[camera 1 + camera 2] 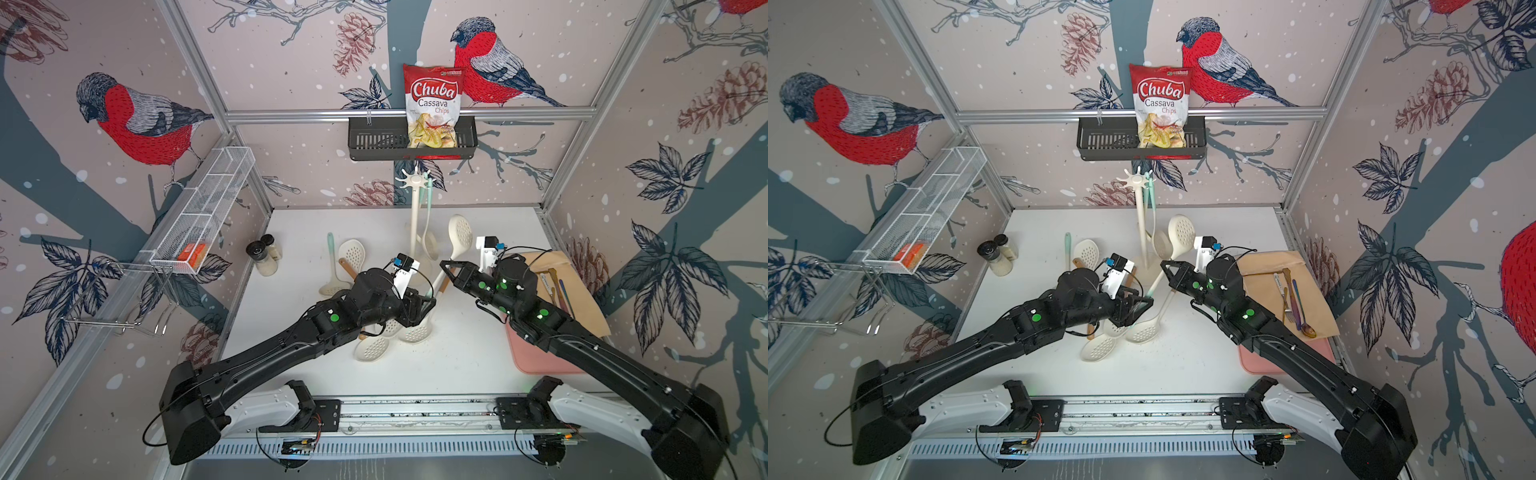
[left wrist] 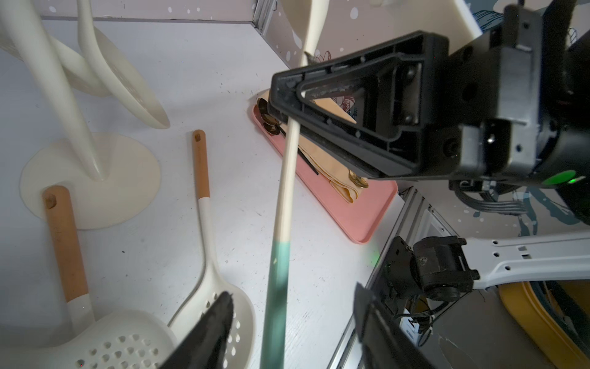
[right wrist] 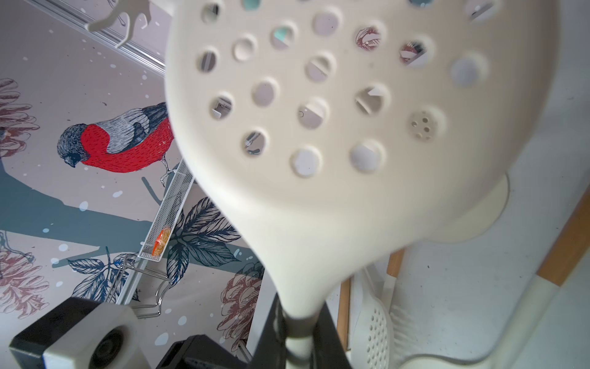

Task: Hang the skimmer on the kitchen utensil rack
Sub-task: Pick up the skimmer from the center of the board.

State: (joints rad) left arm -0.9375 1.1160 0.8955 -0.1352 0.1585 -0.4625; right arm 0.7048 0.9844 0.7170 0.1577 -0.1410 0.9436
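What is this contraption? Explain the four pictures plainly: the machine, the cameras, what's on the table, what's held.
Two black robot arms with pincer grippers work over a white table. Two pictures come from one twin-lens camera overhead; the others from a camera on each wrist. On the table: a cream utensil rack, loose skimmers, spice jars, a pink tray with cloth and cutlery. The right gripper is shut on one skimmer, by its handle, head raised. The left gripper is open, its jaws either side of the handle's teal end, not gripping.
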